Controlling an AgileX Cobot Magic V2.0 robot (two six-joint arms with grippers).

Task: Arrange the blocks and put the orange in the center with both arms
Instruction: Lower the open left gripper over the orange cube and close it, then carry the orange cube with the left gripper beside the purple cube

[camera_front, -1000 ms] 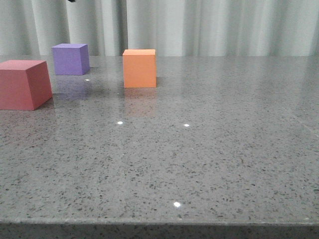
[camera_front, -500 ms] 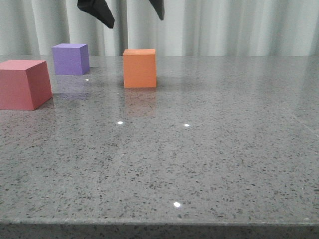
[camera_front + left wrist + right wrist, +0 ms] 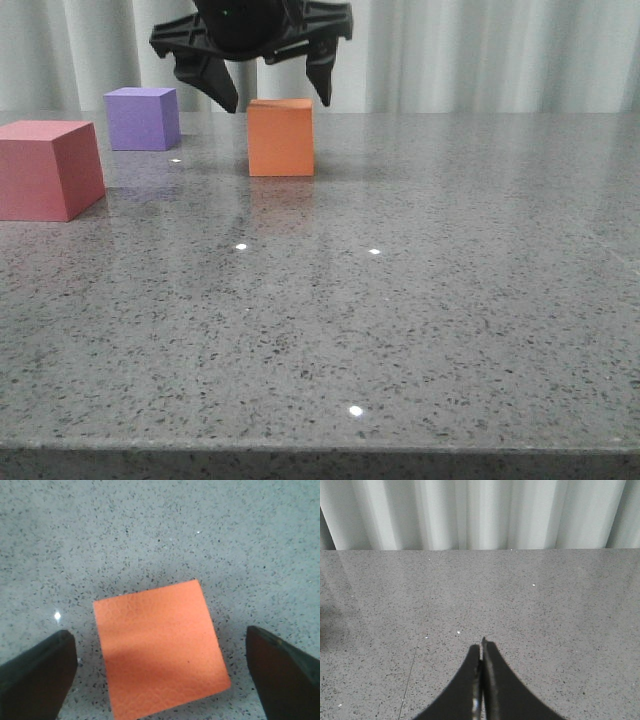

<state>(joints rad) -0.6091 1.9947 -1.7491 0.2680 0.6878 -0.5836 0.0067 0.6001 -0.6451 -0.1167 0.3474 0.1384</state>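
Observation:
The orange cube point(image 3: 281, 137) stands on the grey speckled table, far from me and a little left of middle. My left gripper point(image 3: 277, 102) hangs just above it, open, one finger on each side of the cube's top, not touching. In the left wrist view the orange cube point(image 3: 160, 647) lies between the two spread fingers point(image 3: 35, 677). The purple cube point(image 3: 142, 118) is at the back left. The red-pink cube point(image 3: 48, 168) is nearer, at the left edge. My right gripper point(image 3: 481, 647) is shut and empty over bare table; it does not show in the front view.
A pale pleated curtain point(image 3: 480, 55) hangs behind the table's far edge. The table's front edge point(image 3: 320, 450) runs along the bottom of the front view.
My left gripper has come down from above the frame over the orange cube, fingers spread. The three cubes have not moved.

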